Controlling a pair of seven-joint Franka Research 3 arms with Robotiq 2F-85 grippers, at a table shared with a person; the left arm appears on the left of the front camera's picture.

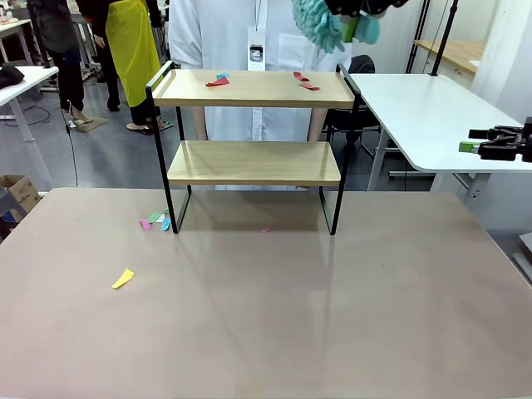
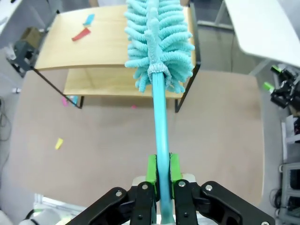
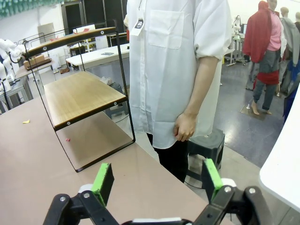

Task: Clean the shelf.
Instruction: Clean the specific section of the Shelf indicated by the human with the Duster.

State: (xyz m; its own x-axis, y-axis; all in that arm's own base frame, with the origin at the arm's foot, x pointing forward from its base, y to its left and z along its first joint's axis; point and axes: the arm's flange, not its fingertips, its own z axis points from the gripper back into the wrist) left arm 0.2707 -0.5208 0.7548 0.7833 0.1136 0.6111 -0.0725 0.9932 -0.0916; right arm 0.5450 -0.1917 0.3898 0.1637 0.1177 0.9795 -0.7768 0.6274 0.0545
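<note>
The two-tier shelf (image 1: 253,89) is seen at the far side of the tabletop (image 1: 274,324), in front of a person (image 3: 164,56) in a white shirt. Red and blue paper scraps (image 1: 218,82) are scattered on its top board.

A teal duster (image 2: 159,42) is held high over the right end of that board. From here, a hard sideways sweep could probably shove or tip the light rack, since it is carried only on thin black legs. The fluffy head might also be snagged on the raised frame rail at the board's end. Scraps brushed off could simply be added to the loose bits (image 1: 155,221) already lying by the left front leg, or be sent towards the person.

The left claw (image 2: 159,171) is shown clamped tight on the duster's thin handle, which is pinched between the green pads (image 2: 151,168). The right claw (image 3: 157,176) is spread fully wide and nothing is held in it. It is parked off to the right, well apart from the shelf.
</note>
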